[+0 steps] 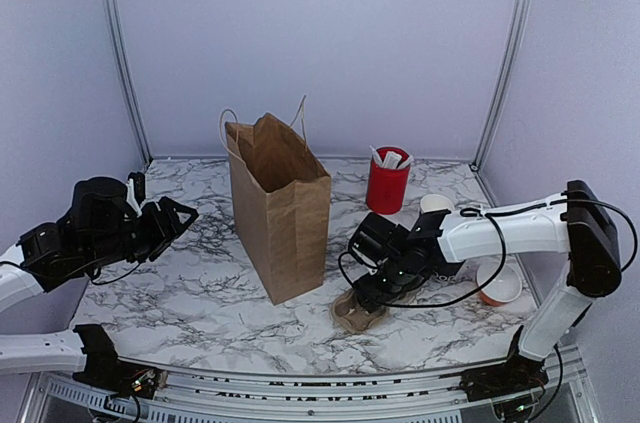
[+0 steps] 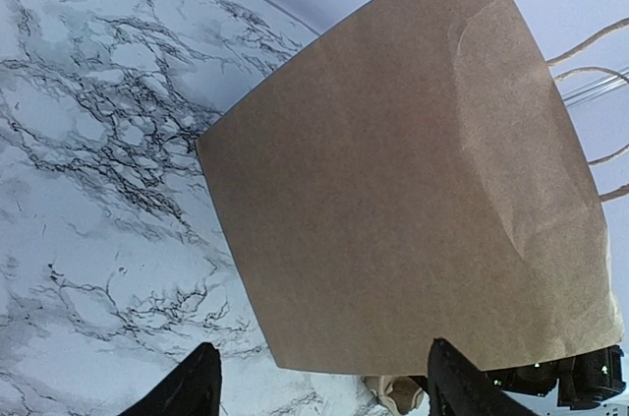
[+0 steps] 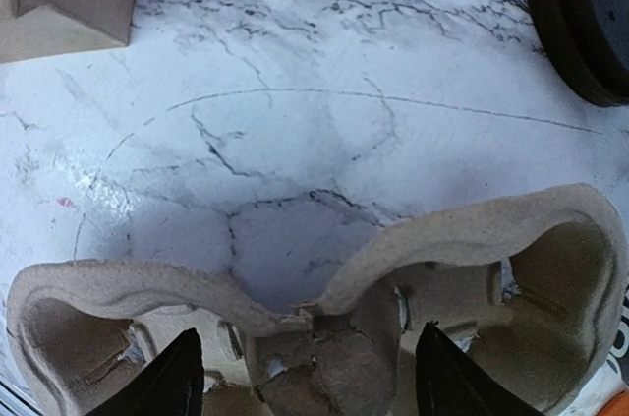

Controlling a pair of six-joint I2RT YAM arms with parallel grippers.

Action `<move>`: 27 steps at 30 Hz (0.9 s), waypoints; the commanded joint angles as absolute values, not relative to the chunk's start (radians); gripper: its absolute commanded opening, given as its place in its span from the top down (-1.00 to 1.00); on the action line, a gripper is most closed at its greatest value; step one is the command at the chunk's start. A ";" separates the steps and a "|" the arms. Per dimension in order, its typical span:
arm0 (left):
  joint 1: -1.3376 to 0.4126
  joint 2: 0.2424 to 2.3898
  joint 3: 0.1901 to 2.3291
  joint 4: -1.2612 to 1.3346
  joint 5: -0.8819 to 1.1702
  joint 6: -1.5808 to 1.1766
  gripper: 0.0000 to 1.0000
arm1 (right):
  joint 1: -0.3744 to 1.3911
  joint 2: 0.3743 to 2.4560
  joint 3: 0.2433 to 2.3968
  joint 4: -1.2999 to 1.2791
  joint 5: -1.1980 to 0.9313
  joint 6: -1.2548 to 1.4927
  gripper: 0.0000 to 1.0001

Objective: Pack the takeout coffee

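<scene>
Takeout coffee [image 3: 582, 23] sat lidded on the table [image 3: 295, 91], just past the cup carrier [image 3: 324, 288] — unpacked. Right gripper [image 3: 305, 382] spread astride carrier; left gripper [image 2: 324, 386] spread, empty, facing bag [image 2: 413, 180]. Next, probably — close right gripper, pinch carrier

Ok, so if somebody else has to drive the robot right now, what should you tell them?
Left gripper: open, empty, facing the paper bag.
Right gripper: open, low over the cardboard cup carrier, holding nothing.
Takeout coffee: out on the table beyond the carrier; only its black lid shows at the right wrist view's edge.
Done: bag stands upright.
Left: pick up the coffee and get it into the bag.
</scene>
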State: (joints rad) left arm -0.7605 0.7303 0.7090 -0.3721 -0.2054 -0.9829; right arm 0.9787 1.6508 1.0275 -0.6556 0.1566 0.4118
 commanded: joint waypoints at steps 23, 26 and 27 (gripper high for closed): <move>-0.752 0.746 0.698 -0.382 -0.193 -0.979 -0.43 | 0.972 1.694 1.019 -0.645 0.132 0.356 -0.29; -0.752 0.742 0.696 -0.382 -0.193 -0.982 -0.43 | 0.973 1.698 1.014 -0.641 0.127 0.361 -0.26; -0.752 0.741 0.694 -0.381 -0.193 -0.982 -0.43 | 0.973 1.699 1.014 -0.637 0.127 0.365 -0.25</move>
